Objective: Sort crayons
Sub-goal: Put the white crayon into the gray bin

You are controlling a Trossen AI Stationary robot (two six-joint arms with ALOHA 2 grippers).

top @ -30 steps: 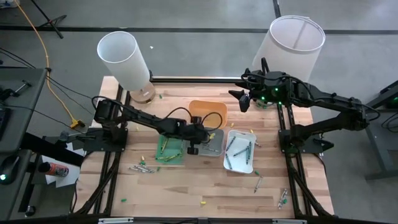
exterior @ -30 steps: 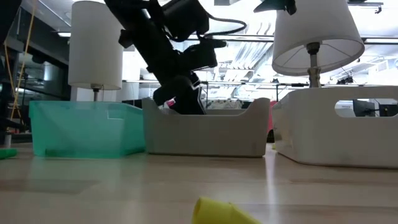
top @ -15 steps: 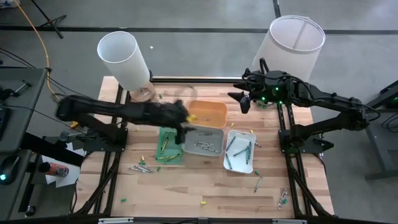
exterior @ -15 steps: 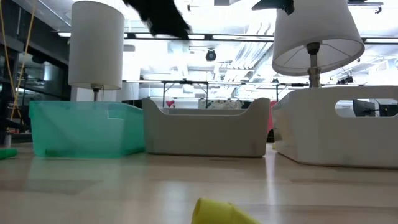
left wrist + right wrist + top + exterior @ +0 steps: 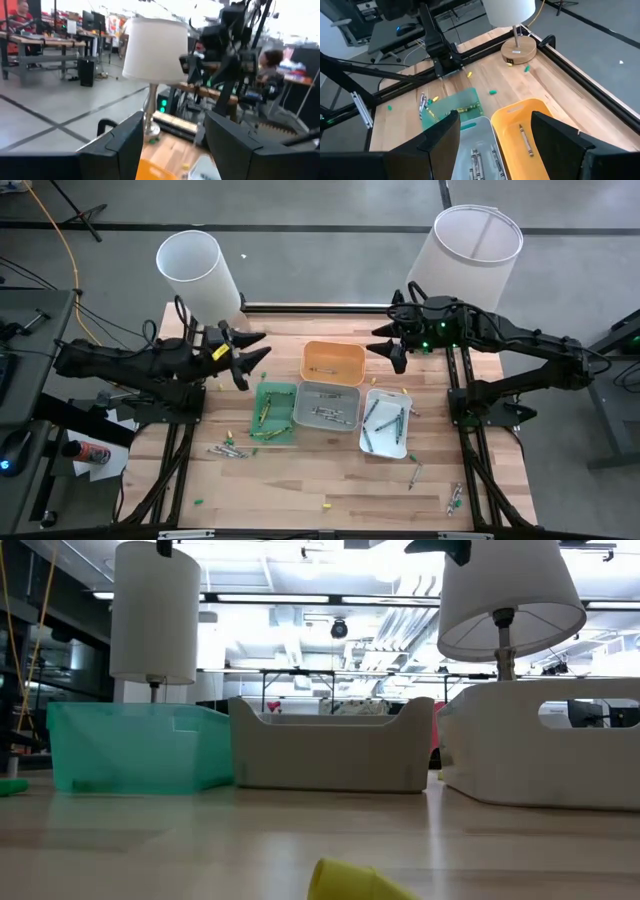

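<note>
Four trays stand mid-table: green, grey, orange and white, each with crayons lying inside. One crayon lies in the orange tray. Loose crayons lie on the wood at the near left and near right. A yellow one lies close to the low camera. My left gripper hovers open and level above the table's far left, left of the orange tray. My right gripper hovers open above the far right, pointing toward the trays.
A white-shaded lamp stands at the far left corner and another at the far right. More loose crayons lie near the front right edge and the front edge. Bare wood lies between the trays and the near edge.
My left gripper has risen out of the grey tray and drawn back toward the table's far left, tipping from pointing down to level. The right arm has kept its place.
</note>
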